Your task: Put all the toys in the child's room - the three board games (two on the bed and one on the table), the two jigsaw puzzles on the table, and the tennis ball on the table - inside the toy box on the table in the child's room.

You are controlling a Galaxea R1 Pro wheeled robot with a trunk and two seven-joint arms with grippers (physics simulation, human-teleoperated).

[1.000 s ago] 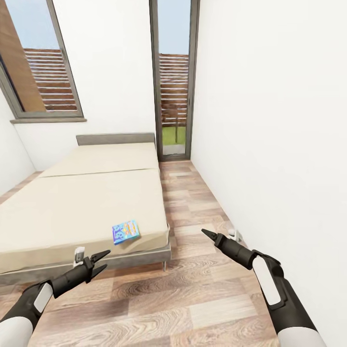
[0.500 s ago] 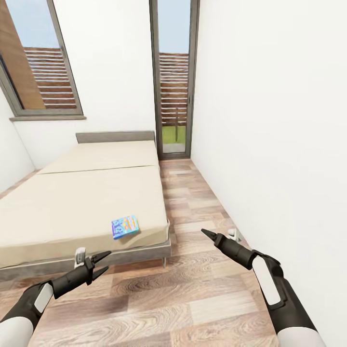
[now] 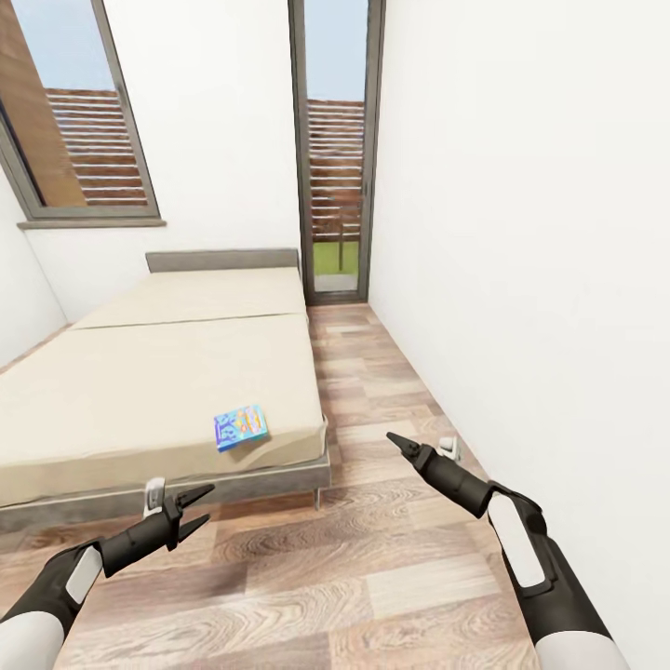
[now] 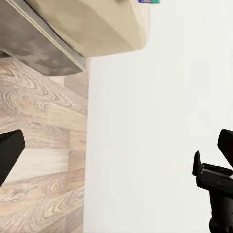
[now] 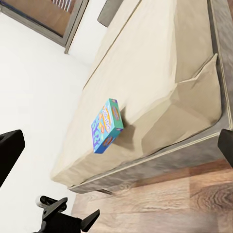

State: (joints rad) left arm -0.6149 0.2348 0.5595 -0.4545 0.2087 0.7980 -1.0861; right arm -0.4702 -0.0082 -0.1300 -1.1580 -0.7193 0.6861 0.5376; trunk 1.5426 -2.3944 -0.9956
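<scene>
A small blue board game (image 3: 241,426) with orange print lies flat near the front right corner of the cream bed (image 3: 158,391). The right wrist view has the same box (image 5: 106,126) on the mattress (image 5: 160,63) near its corner. My left gripper (image 3: 198,505) hangs open over the floor, just short of the bed's front edge and left of the box. My right gripper (image 3: 393,439) is open over the floor to the right of the bed, with nothing between its fingers. The left gripper (image 5: 77,218) also shows in the right wrist view, below the bed frame.
A white wall (image 3: 521,233) runs close along the right. A tall glass door (image 3: 335,167) stands at the far end of the wood-plank floor (image 3: 372,577), which forms a strip between bed and wall. A window (image 3: 84,121) is higher up and to the left of the grey headboard (image 3: 223,262).
The whole picture has shifted: the bed and the blue box sit a little higher and farther off, so the camera has moved. Both arms hold the same pose.
</scene>
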